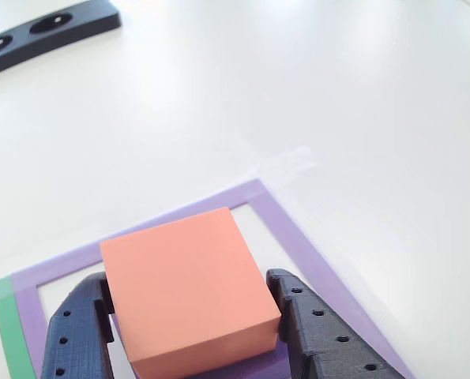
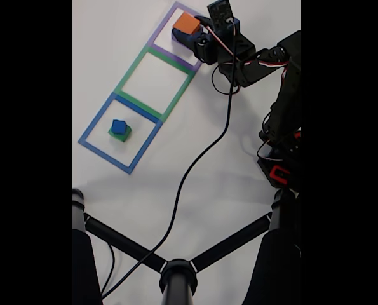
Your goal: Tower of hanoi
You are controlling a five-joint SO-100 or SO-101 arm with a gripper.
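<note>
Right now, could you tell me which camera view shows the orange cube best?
The other view: the orange cube is close up between the gripper fingers, above something purple. The fixed view shows the cube only small, inside the purple outline.

Bright white tabletop (image 2: 227,190), evenly lit, black tripod legs (image 2: 176,270) across its near edge.

Black holed strip (image 1: 41,33) lies beside square outlines (image 2: 138,86).

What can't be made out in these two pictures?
- Matte purple cube: mostly covered by the matte orange cube in the other view.
- Gripper fingers: tips hidden behind the orange cube, so contact is unclear.
- Small dark blue cube on the green cube: too small in the fixed view for detail.
</note>
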